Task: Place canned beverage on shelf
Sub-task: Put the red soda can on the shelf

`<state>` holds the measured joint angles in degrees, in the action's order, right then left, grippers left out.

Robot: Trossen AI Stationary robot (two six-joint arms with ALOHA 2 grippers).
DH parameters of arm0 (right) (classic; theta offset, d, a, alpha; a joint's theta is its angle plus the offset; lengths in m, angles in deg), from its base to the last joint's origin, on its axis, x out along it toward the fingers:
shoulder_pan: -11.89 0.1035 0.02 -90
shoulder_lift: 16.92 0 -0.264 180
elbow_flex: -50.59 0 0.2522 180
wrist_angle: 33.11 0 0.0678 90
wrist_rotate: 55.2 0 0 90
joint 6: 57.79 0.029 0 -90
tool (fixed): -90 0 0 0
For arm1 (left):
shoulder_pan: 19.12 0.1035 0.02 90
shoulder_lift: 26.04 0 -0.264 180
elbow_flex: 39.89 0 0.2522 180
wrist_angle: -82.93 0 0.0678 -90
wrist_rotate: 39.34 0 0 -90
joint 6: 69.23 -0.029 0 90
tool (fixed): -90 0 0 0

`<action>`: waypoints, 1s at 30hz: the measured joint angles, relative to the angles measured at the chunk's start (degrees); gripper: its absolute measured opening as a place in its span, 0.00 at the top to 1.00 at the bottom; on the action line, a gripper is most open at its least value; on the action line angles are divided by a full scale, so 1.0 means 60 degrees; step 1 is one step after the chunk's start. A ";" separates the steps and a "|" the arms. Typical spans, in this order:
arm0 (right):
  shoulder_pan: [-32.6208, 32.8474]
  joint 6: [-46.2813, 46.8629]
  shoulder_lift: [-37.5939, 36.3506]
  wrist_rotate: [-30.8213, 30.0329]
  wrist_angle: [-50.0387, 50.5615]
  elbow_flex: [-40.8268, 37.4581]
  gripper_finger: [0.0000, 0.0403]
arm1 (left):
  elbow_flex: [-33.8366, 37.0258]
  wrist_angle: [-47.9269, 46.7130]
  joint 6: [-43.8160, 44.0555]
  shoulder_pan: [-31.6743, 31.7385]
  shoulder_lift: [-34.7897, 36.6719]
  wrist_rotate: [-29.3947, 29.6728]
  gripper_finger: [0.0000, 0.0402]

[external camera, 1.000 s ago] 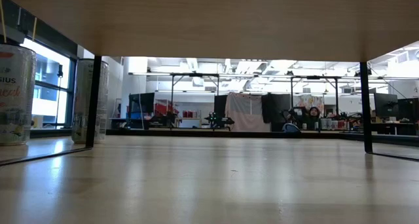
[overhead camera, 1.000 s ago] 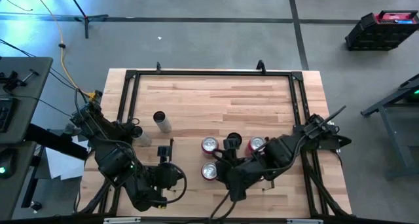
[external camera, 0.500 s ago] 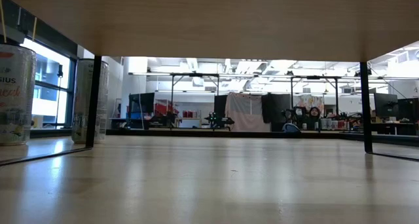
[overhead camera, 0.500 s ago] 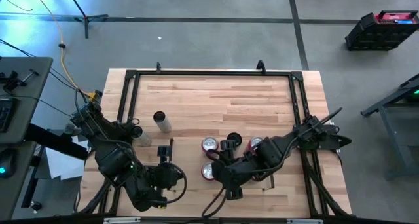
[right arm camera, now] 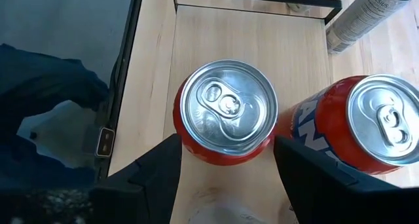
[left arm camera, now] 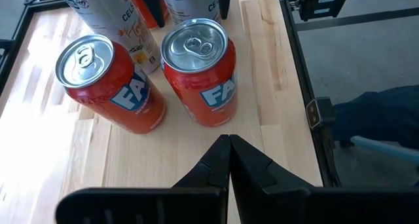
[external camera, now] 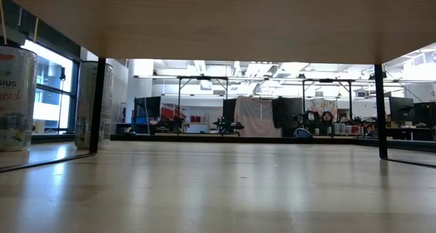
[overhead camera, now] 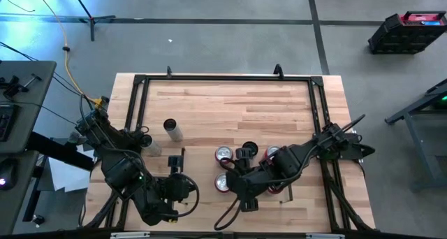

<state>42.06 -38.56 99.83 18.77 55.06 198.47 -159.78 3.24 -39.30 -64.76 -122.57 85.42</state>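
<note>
Right pincer (right arm camera: 226,168) spread around upright red can (right arm camera: 226,112), fingers flanking it (contact not clear); second red can (right arm camera: 366,122) just beside. Same two cans near worktop (overhead camera: 230,103) front in high view. Left pincer (left arm camera: 229,160) pressed together, empty, short of those cans. Shelf raised on legs above worktop, tall slim can (right arm camera: 363,18) standing beside it.
</note>
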 joint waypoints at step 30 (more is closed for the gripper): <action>-0.0280 -0.1110 0.0168 0.0813 -0.0328 0.0004 0.43 | -0.0004 0.0004 -0.0005 -0.0004 0.0000 -0.0008 1.00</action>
<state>40.38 -45.22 100.84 23.64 53.10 198.49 -159.80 3.26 -39.33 -64.79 -122.57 85.37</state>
